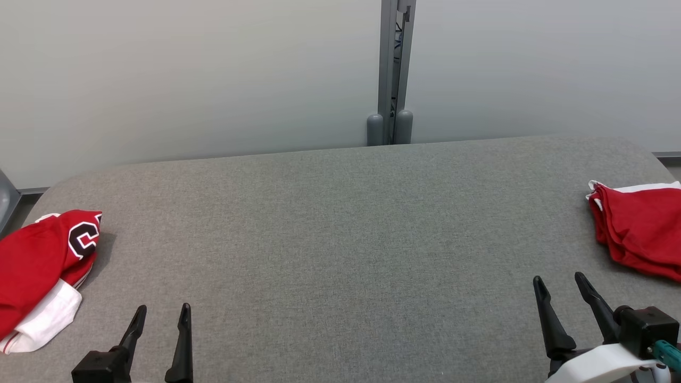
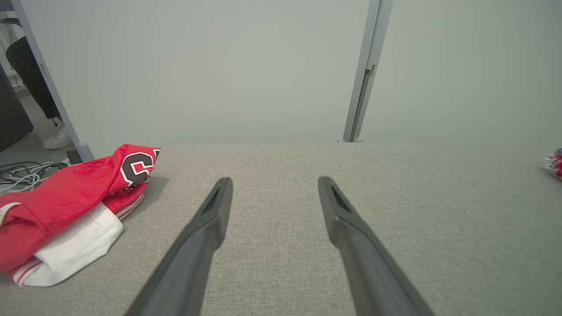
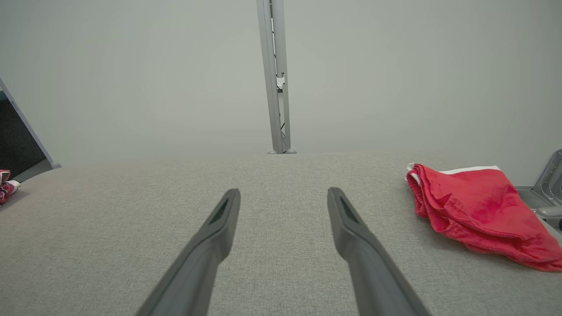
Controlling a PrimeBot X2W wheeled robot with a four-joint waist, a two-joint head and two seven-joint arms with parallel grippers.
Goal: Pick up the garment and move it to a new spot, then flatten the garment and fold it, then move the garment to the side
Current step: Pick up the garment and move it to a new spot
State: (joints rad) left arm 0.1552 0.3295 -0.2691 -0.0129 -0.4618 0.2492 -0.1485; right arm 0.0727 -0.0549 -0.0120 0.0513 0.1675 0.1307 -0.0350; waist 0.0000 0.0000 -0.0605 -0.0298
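Note:
A crumpled red and white garment (image 1: 40, 268) with a black letter on it lies at the table's left edge, also seen in the left wrist view (image 2: 70, 206). A second red garment (image 1: 641, 231) with a white edge lies folded at the right edge, and in the right wrist view (image 3: 472, 210). My left gripper (image 1: 162, 314) stands open at the lower left, right of the lettered garment, nothing between its fingers (image 2: 210, 215). Near the lower right my right gripper (image 1: 558, 282) is open too, left of the red garment, empty between its fingers (image 3: 219, 219).
The grey fabric-covered table (image 1: 340, 229) spreads wide between the two garments. A pale wall with a grey upright post (image 1: 393, 69) stands behind its far edge. Cables (image 2: 22, 171) and a person's shoe (image 2: 57, 138) show on the floor past the left end.

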